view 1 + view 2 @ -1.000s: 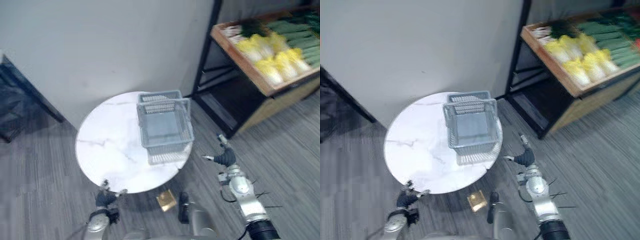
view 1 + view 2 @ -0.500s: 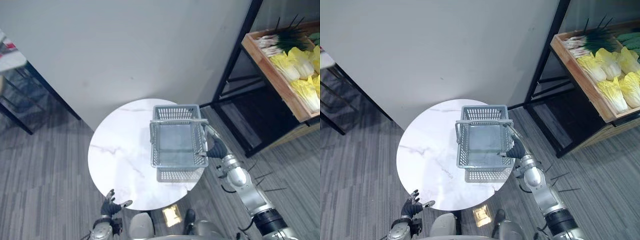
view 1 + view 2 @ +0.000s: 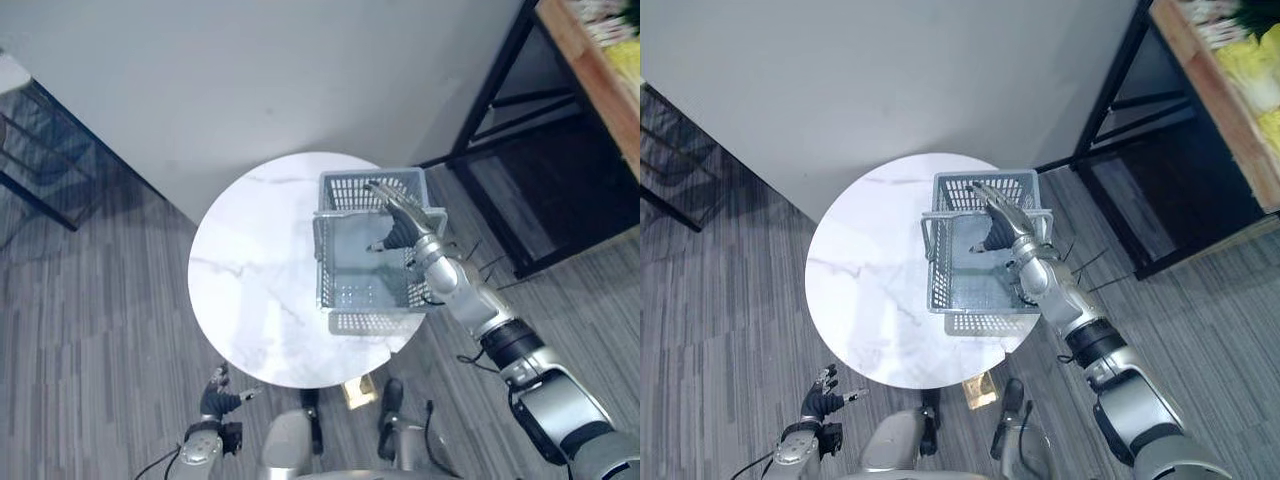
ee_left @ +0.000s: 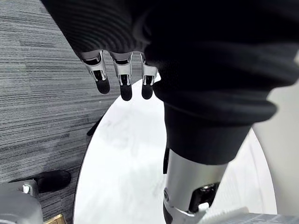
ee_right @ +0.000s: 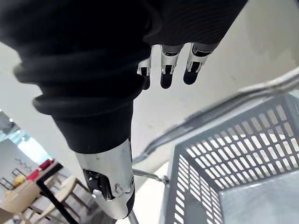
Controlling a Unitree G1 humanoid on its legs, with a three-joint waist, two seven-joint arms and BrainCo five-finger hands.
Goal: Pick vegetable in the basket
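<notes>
Left eye view: grey basket (image 3: 368,323) stands on the round white table (image 3: 250,290), centre right of frame. Right hand (image 3: 402,225) is above the basket's far end, fingers straight, holding nothing. Left hand (image 3: 215,402), bottom left, fingers relaxed and apart. Yellow leafy vegetables (image 3: 1252,75) lie in the wooden crate (image 3: 1212,100), upper right corner.

The shelf stand (image 3: 1212,100) is cut off by the upper right edge, and its yellow produce (image 3: 1255,75) is too partial to identify. The right hand (image 3: 400,222) hides part of the basket (image 3: 368,322) along its handle (image 3: 340,212); contact between hand and handle cannot be determined.
</notes>
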